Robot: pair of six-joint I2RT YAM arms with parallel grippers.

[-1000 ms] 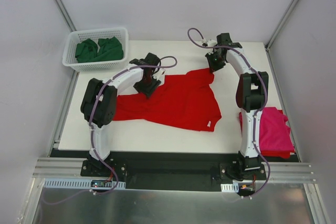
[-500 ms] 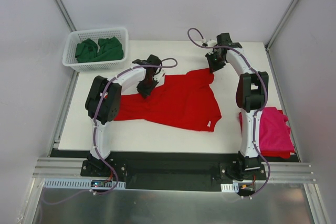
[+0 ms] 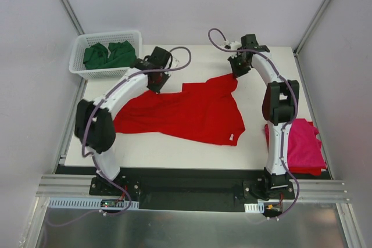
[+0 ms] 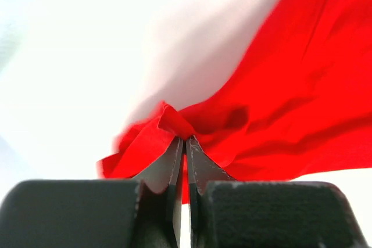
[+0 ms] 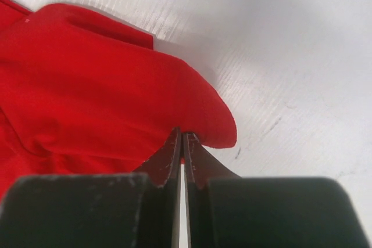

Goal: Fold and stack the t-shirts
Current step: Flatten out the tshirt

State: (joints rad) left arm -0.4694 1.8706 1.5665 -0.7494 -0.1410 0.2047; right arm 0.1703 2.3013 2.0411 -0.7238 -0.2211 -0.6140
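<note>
**Inspector A:** Left gripper [image 4: 185,140]: condition?

**Inspector B:** Jaws pressed together, with a bunched fold of the red t-shirt [image 3: 192,111] pinched at the tips. In the wrist view the cloth puckers up around the pinch and fans away to the right.

**Inspector A:** Right gripper [image 5: 182,135]?

**Inspector B:** Also brought together, clamped on a rounded lobe at the edge of the same garment. That lobe is held a little off the table [image 3: 273,65], with bare white surface just beyond it.

**Inspector A:** Where are the two holds on the garment?

**Inspector B:** From above, the left hold is at the far-left corner, near the basket [image 3: 108,34]. The right hold is at the far-right corner. The red cloth is spread between them and toward the near edge, wrinkled, with a small white label showing at the near-right hem.

**Inspector A:** Other garments?

**Inspector B:** A magenta-pink t-shirt [image 3: 303,143] lies at the right near corner beside the right arm's base, well apart from the red one. Dark green t-shirts [image 3: 110,55] are heaped inside the white lattice basket, which sits at the far-left corner.
</note>
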